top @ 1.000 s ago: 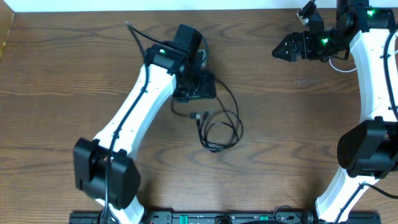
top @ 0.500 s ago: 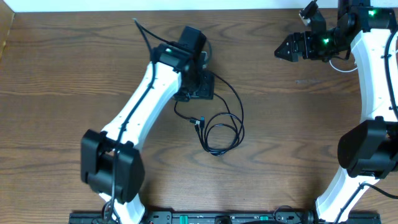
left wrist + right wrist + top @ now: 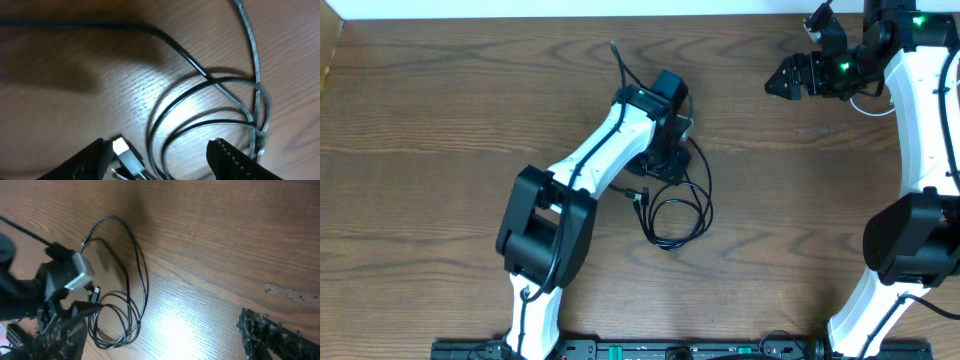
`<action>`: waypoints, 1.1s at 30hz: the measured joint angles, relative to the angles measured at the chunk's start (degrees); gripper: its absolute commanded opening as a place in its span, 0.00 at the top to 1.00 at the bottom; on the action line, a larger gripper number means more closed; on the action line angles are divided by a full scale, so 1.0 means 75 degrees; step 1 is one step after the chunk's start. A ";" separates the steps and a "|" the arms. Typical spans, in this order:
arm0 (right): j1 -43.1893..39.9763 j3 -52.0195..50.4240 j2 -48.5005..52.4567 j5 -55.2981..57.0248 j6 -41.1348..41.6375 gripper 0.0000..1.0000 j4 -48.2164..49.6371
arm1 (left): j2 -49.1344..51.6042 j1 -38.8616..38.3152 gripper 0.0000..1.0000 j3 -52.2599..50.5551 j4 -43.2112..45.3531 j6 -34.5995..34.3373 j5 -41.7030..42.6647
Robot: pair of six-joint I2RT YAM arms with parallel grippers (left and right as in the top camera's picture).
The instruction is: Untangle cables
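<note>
A black cable [image 3: 678,212] lies in a loose coil on the wooden table, its small plug [image 3: 639,195] at the coil's left. My left gripper [image 3: 668,170] hovers just above the coil's upper edge. In the left wrist view it [image 3: 160,167] is open, with the cable loops [image 3: 210,112] and the metal-tipped plug [image 3: 126,154] lying between its fingers [image 3: 92,159], nothing held. My right gripper [image 3: 778,80] is open far off at the back right, and its wrist view [image 3: 165,340] shows the coil [image 3: 122,315] at a distance. I cannot make out a white cable for certain.
The table's back edge [image 3: 520,16] runs along the top. The left arm [image 3: 590,165] stretches diagonally from the front base over the table's middle. The right arm [image 3: 920,110] stands along the right side, with a thin white cord [image 3: 868,100] beside it.
My left arm has swung to the right, bringing its gripper closer over the coil's top. The coil and plug have hardly shifted. The right arm stays put.
</note>
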 measured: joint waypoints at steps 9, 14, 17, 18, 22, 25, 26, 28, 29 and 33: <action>0.0000 0.0000 0.0000 0.0020 0.0000 0.07 0.0000 | 0.0513 -0.0017 0.36 0.0000 0.0152 0.1478 0.0160; 0.0000 0.0000 0.0000 0.0023 0.0000 0.07 0.0000 | 0.0516 -0.0017 0.36 0.0000 0.0283 0.1664 0.0213; 0.0000 0.0000 0.0000 0.0023 0.0000 0.07 0.0006 | 0.0516 -0.0035 0.36 0.0000 0.0370 0.1690 0.0224; 0.0000 0.0000 0.0000 0.0023 0.0000 0.07 0.0006 | 0.0519 -0.0044 0.36 0.0000 0.0379 0.1690 0.0242; 0.0000 0.0000 0.0000 0.0023 0.0047 0.08 0.0003 | 0.0583 -0.0111 0.36 0.0000 0.0379 0.1690 0.0271; 0.0000 0.0000 0.0000 0.0026 0.0064 0.09 0.0003 | 0.0743 -0.0207 0.36 0.0006 0.0379 0.1693 0.0262; 0.0000 0.0000 0.0000 0.0023 0.0070 0.09 0.0000 | 0.0749 -0.0242 0.36 0.0023 0.0405 0.1696 0.0280; 0.0000 0.0000 0.0000 0.0026 0.0085 0.10 0.0000 | 0.0758 -0.0294 0.44 0.0032 0.0420 0.1716 0.0274; 0.0000 0.0000 0.0000 0.0026 0.0087 0.10 -0.0003 | 0.0758 -0.0312 0.49 0.0032 0.0425 0.1728 0.0271; 0.0000 -0.0003 0.0000 0.0026 0.0096 0.11 -0.0003 | 0.0807 -0.0341 0.77 0.0032 0.0437 0.1816 0.0277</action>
